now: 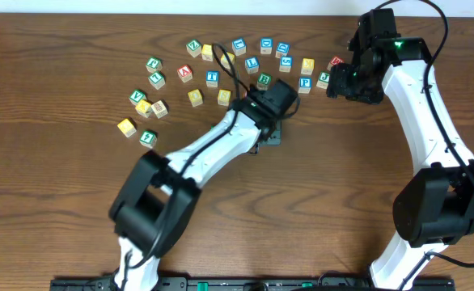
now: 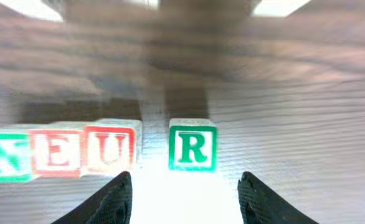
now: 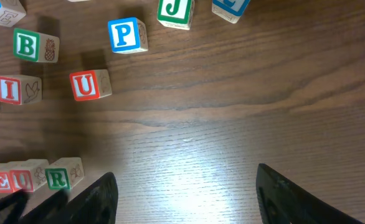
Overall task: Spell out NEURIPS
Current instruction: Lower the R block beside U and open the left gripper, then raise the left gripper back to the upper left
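Left gripper (image 2: 184,186) hangs low over the table (image 2: 307,124), its two dark, rounded, matte fingers (image 2: 117,199) spread apart with nothing between them. Bright glare washes out the wood in the gap. Just beyond the tips stands R (image 2: 193,148), a small square-edged wooden cube with a green letter inside a green frame on a pale face. It is upright and touches neither finger. To its left runs a row of like cubes: green N (image 2: 5,158), red E (image 2: 56,152) and red U (image 2: 109,149), pressed side to side, their edges softened by blur. A narrow gap parts U from R in the left wrist view. From the right wrist view the four read as one line.

Right gripper (image 3: 185,174) is over bare wood, its broad black fingers (image 3: 294,199) wide apart and empty. Past it lie loose cubes, all apart from the row: red I (image 3: 9,89), blue P (image 3: 125,35), a spare U (image 3: 86,84) in red, green B (image 3: 28,45) and green J (image 3: 173,11). Their side faces are pale, unpainted wood with thin line drawings.

Dark brown, the table has long streaked grain and a slight sheen. Overhead, the left arm's white shell hides the row, and more cubes (image 1: 239,46) curve in an arc beyond it.
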`<action>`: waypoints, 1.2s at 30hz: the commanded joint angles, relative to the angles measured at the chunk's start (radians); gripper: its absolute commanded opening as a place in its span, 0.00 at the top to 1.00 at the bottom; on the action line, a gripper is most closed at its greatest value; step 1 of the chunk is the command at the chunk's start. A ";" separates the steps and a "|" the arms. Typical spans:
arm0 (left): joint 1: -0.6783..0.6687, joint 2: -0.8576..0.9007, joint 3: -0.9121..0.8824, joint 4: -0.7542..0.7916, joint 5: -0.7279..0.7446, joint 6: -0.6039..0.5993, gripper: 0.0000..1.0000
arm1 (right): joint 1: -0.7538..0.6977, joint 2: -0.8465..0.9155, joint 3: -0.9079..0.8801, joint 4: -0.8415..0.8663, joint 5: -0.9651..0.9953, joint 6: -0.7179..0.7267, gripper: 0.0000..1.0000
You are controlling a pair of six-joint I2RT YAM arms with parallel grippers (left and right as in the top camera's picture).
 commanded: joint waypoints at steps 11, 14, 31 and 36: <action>0.178 -0.359 0.012 -0.100 -0.014 0.067 0.46 | 0.070 0.010 0.017 0.005 0.003 -0.012 0.35; 0.232 -0.394 0.012 -0.134 -0.014 0.099 0.46 | 0.109 0.033 0.015 0.005 0.003 0.000 0.38; 0.557 -0.432 0.012 -0.251 -0.013 0.150 0.46 | 0.295 0.223 0.015 0.002 -0.050 0.060 0.75; 0.579 -0.432 0.012 -0.251 -0.014 0.156 0.46 | 0.317 0.249 0.015 -0.002 -0.048 0.078 0.78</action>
